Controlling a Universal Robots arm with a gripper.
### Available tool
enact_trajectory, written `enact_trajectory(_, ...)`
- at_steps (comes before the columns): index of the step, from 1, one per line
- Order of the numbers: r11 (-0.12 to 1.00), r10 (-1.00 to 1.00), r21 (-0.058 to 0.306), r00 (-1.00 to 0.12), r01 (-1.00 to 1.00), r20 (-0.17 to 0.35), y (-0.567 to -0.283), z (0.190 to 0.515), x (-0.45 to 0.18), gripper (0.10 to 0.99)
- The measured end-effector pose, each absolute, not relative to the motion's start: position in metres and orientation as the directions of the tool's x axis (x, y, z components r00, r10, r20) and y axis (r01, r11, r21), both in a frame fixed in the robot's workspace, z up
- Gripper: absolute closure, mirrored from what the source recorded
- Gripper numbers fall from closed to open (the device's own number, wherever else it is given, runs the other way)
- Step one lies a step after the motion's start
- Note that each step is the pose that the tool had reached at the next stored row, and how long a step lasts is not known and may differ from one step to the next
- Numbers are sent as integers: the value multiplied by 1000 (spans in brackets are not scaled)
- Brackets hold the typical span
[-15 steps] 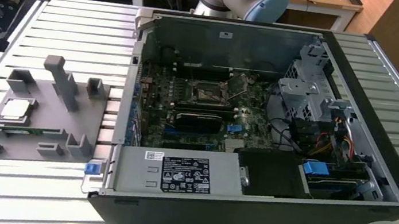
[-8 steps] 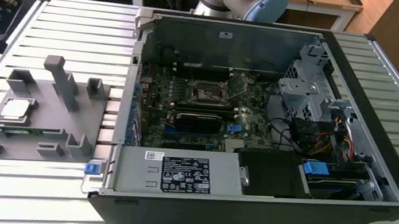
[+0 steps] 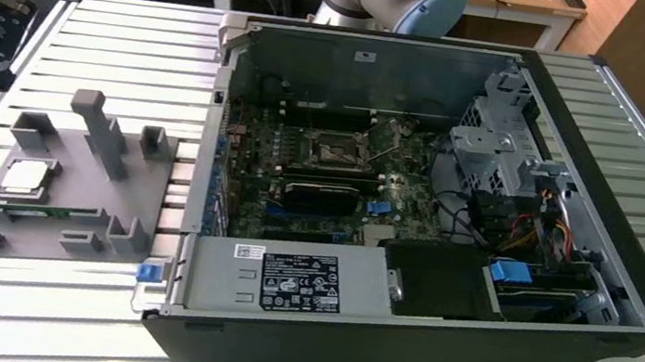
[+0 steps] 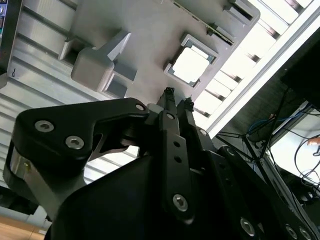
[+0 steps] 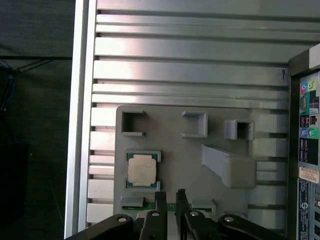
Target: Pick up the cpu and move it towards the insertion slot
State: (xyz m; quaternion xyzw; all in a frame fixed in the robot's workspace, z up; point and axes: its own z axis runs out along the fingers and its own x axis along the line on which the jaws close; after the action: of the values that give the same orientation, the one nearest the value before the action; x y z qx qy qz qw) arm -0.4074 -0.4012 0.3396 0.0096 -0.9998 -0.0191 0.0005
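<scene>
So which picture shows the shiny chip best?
The first wrist view: it looks straight down on the cpu, edges clear. The exterior view shows the cpu small and slanted; the second wrist view shows a glaring square.

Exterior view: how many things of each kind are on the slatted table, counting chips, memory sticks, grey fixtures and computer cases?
cpu: 1
green memory stick: 1
grey fixture: 1
open computer case: 1
Total: 4
</scene>
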Motion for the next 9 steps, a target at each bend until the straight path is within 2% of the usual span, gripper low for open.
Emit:
enact_trajectory(1,999,-19,38,-1000,-19,1,-402,338,-408,851)
enact_trajectory(2,999,-19,38,-1000,-19,1,-402,336,-408,851)
enact_trajectory(4,999,-19,38,-1000,-19,1,-402,333,-408,733)
enact_trajectory(5,999,-19,38,-1000,-19,1,-402,332,-408,733)
enact_trajectory(7,999,-19,38,-1000,-19,1,-402,330,-408,620)
enact_trajectory(8,999,-19,38,-1000,-19,1,-402,329,-409,620)
enact_trajectory(9,999,-19,38,-1000,-19,1,-402,328,-411,561)
